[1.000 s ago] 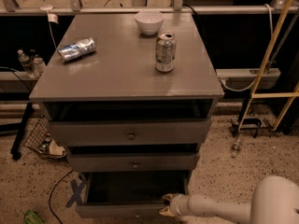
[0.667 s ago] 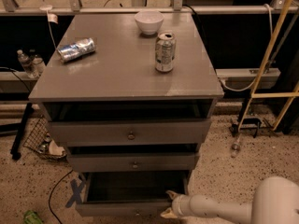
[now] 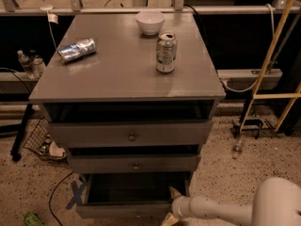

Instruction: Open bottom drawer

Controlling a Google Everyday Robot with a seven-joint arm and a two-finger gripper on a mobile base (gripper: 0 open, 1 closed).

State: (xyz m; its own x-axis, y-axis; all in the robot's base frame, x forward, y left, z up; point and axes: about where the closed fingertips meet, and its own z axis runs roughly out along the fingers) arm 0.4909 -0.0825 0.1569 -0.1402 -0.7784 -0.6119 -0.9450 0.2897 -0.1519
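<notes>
The grey cabinet (image 3: 127, 93) has three drawers. The bottom drawer (image 3: 123, 211) is pulled out, with its dark inside showing; its front lies at the lower edge of the view, with its small knob (image 3: 138, 215) just visible. My gripper (image 3: 171, 205) is at the right end of the drawer's front, on the end of my white arm (image 3: 221, 210). One fingertip (image 3: 175, 192) sits over the drawer's top edge and the other is below, near the frame's bottom. The top drawer (image 3: 131, 134) is partly open and the middle drawer (image 3: 135, 164) is shut or nearly so.
On the cabinet top stand a white bowl (image 3: 150, 22), an upright silver can (image 3: 166, 52) and a can lying on its side (image 3: 76, 49). A wire basket (image 3: 44, 142) and cables lie on the floor at left. A yellow ladder-like frame (image 3: 275, 55) stands at right.
The gripper has shifted slightly along the drawer's right front corner. The drawer looks pulled out about as before.
</notes>
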